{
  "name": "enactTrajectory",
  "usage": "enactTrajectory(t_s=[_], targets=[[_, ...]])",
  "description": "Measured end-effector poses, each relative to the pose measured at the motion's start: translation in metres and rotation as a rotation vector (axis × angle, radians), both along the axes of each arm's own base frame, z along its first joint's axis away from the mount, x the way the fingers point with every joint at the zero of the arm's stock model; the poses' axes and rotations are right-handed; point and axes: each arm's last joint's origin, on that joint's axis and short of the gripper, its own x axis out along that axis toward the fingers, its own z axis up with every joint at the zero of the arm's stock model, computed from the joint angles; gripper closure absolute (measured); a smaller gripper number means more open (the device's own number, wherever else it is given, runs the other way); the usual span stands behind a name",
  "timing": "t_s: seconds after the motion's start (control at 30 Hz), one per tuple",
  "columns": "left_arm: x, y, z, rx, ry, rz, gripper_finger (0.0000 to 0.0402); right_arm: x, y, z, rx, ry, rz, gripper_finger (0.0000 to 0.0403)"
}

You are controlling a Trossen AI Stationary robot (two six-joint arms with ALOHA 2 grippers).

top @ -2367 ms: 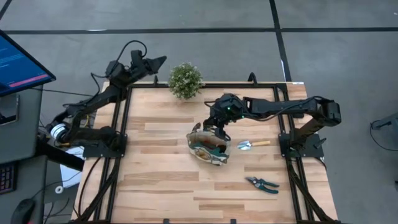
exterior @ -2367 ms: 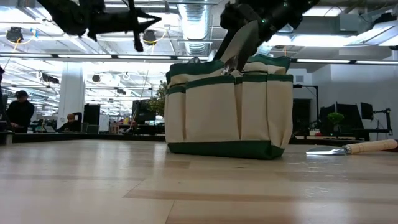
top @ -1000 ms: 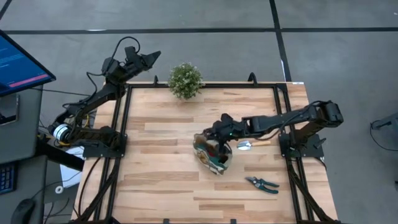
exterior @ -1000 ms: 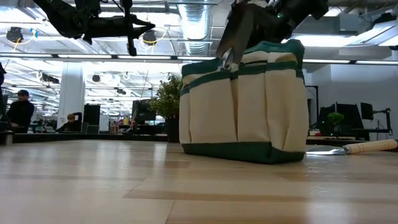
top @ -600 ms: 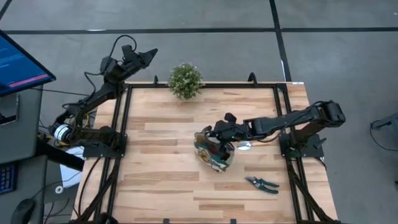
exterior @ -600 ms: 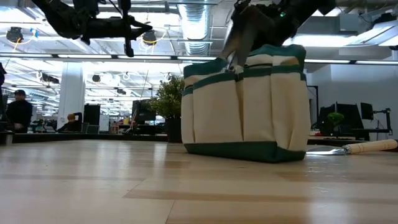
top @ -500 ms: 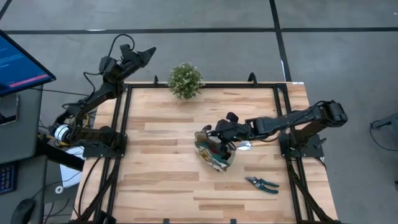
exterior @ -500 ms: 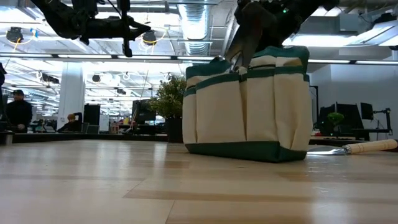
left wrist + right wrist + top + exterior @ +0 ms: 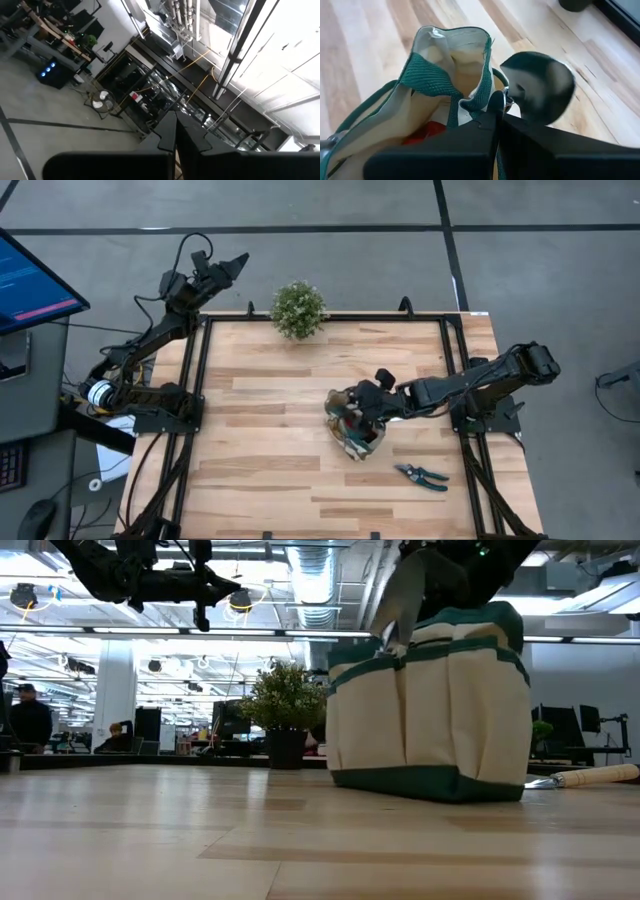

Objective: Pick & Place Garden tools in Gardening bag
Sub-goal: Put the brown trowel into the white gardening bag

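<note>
Trowel [image 9: 537,90] between right fingers [image 9: 492,117]

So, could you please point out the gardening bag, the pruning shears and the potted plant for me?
gardening bag [image 9: 430,725], low view, on the beige canvas side panel.
pruning shears [image 9: 422,475], high view, where the blades meet the teal handles.
potted plant [image 9: 298,309], high view, on the middle of the green foliage.

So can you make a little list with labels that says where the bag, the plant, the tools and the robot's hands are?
bag: beige canvas tote with green trim, mid-table
right gripper: over the tote, jaws shut
left gripper: raised past the far left corner, jaws shut
shears: teal-handled pruning shears on the table, near side
trowel: wooden-handled trowel lying beside the tote
plant: bushy green potted plant, far edge
</note>
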Motion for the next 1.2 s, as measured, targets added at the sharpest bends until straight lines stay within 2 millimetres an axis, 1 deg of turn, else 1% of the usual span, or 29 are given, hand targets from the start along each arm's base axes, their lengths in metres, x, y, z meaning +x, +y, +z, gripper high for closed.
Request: enactTrajectory(t_s=[0.17, 0.27, 0.37, 0.57, 0.73, 0.87, 1.0, 1.1, 1.2], targets=[[0.000, 0.000, 0.000, 0.000, 0.000, -0.001, 0.0396, -0.004, 0.001, -0.002, 0.008, 0.025, -0.038, 0.0391], [0.000, 0.000, 0.000, -0.002, -0.001, -0.002, 0.0395, -0.006, 0.004, -0.005, 0.013, 0.048, -0.029, 0.0381], [0.000, 0.000, 0.000, -0.003, -0.002, -0.002, 0.0395, -0.007, 0.008, -0.004, 0.027, 0.036, -0.024, 0.0367], [0.000, 0.000, 0.000, -0.003, -0.002, -0.003, 0.0394, -0.008, 0.014, -0.004, 0.069, 0.015, -0.056, 0.0318], [0.000, 0.000, 0.000, -0.003, -0.002, -0.003, 0.0394, -0.010, 0.021, -0.004, 0.081, 0.009, -0.043, 0.0275], [0.000, 0.000, 0.000, -0.003, -0.001, -0.002, 0.0394, -0.012, 0.026, 0.006, 0.082, 0.009, -0.028, 0.0242], [0.000, 0.000, 0.000, -0.004, -0.001, -0.002, 0.0394, -0.017, 0.024, 0.020, 0.073, 0.019, -0.020, 0.0215], [0.000, 0.000, 0.000, -0.004, -0.001, -0.003, 0.0394, -0.023, 0.022, 0.026, 0.071, 0.017, -0.022, 0.0203], [0.000, 0.000, 0.000, -0.003, 0.004, -0.011, 0.0394, -0.028, 0.020, 0.031, 0.073, 0.012, -0.022, 0.0200]])
